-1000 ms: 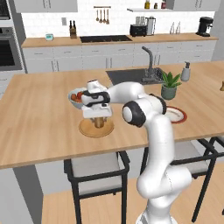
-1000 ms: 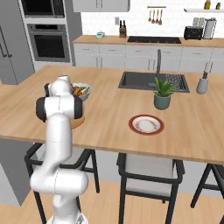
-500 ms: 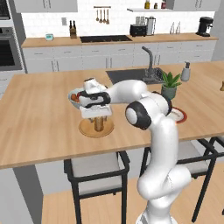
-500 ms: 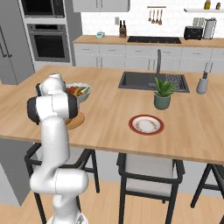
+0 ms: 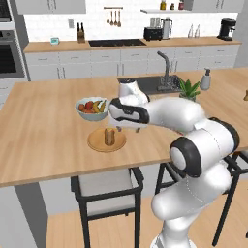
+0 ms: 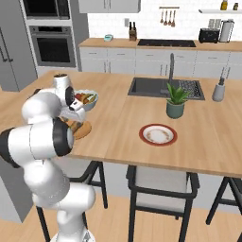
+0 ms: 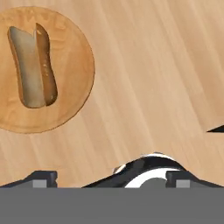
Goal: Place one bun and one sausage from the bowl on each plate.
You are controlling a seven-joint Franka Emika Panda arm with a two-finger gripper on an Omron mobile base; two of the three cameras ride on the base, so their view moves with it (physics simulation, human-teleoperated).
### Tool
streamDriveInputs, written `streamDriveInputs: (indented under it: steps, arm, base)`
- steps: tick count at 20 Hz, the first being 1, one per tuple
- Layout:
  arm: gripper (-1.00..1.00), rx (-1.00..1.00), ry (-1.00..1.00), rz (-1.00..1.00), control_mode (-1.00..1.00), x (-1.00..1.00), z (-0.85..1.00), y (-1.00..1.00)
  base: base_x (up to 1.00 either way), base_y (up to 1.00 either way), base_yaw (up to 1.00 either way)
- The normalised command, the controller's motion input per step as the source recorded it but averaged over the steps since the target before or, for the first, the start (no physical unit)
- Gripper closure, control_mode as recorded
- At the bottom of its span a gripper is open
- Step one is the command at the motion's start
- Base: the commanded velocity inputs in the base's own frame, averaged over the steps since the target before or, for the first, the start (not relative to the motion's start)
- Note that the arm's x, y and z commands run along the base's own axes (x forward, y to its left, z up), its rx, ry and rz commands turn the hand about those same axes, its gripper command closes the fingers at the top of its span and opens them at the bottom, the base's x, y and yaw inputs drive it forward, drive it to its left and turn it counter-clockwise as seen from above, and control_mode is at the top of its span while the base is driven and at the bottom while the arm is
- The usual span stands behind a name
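Potted plant [image 6: 175,100] beside the sink [image 6: 153,88] — soap dispenser [image 6: 219,89] (grey) further right.

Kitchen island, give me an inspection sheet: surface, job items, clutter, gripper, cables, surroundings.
Surface: wooden island counter, with a sink set in it.
Job's things: tan plate holds a bun with no sausage; white red-rimmed plate looks to have something pale on it, too small to tell; a bowl of mixed food sits behind the tan plate.
Clutter: potted plant, soap dispenser.
Gripper: gripper open, holding nothing, above bare counter beside the tan plate.
Cables: nothing seen.
Surroundings: stools under the island, back counter with cooktop, wall oven.
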Motion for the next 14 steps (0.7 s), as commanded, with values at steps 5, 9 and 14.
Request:
streamDriveInputs:
  steps: [5, 9, 14]
  arm:
    - [-1.00, 0.00, -0.06, 0.15, -1.00, -1.00, 0.25, -0.59]
    - [-1.00, 0.00, -0.07, 0.00, 1.00, -0.25, 0.00, -0.06]
    - [-1.00, 0.00, 0.00, 0.00, 1.00, 0.00, 0.00, 0.00]
  base:
    - [0.00, 0.00, 0.00]
    - [-0.75, -0.52, 0.00]
    - [-0.90, -1.00, -0.06]
